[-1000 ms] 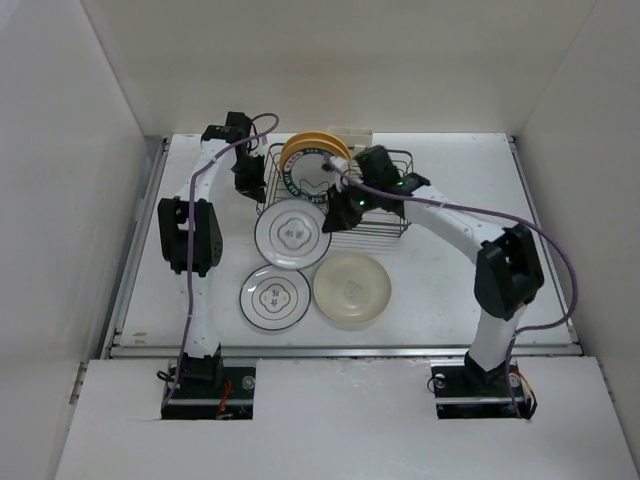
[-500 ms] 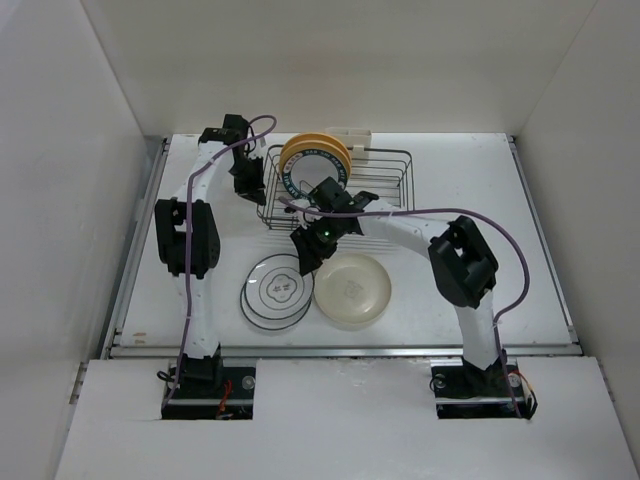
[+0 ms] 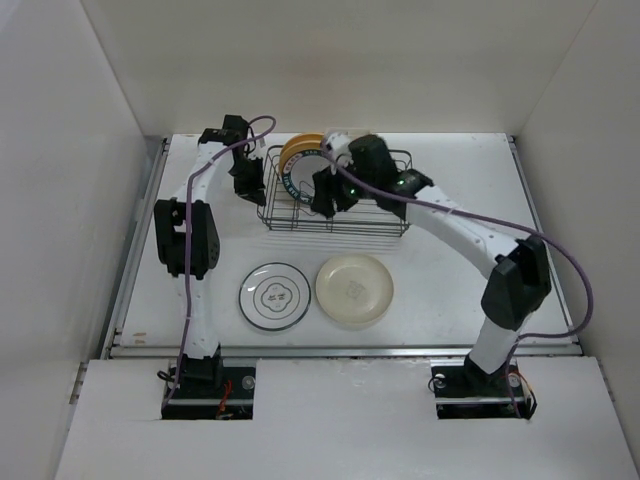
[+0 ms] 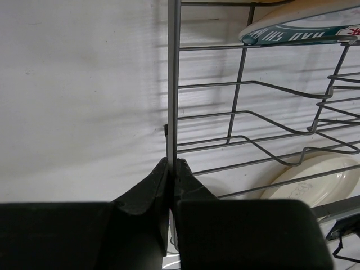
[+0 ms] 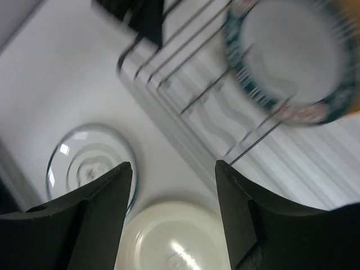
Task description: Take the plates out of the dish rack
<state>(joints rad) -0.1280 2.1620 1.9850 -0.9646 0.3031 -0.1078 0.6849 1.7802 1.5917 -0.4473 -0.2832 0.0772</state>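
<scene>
One white table (image 3: 450, 170) carries everything. At its far middle sits the dish rack (image 3: 370, 215), a dark wire basket with upright dividers. Three plates stand on edge at the rack's left end: two yellow-orange plates (image 3: 300, 148) at the back and the teal-rimmed plate (image 3: 296, 178) just in front of them. Three plates lie flat on the table near the rack's front: two stacked ring-marked plates (image 3: 275, 295) and, just beside them, the cream plate (image 3: 353, 290). Judged half unloaded. The left gripper (image 4: 170, 163) is clamped on the top rim wire at the rack's left end, apparently steadying it. The right gripper (image 5: 173, 166) hangs above the rack with its fingers apart and nothing between them, the teal-rimmed plate ahead of it. These plates look rigid, glazed, slippery and breakable. Recommend pinching the exposed top rim and lifting clear of the dividers before tilting.
</scene>
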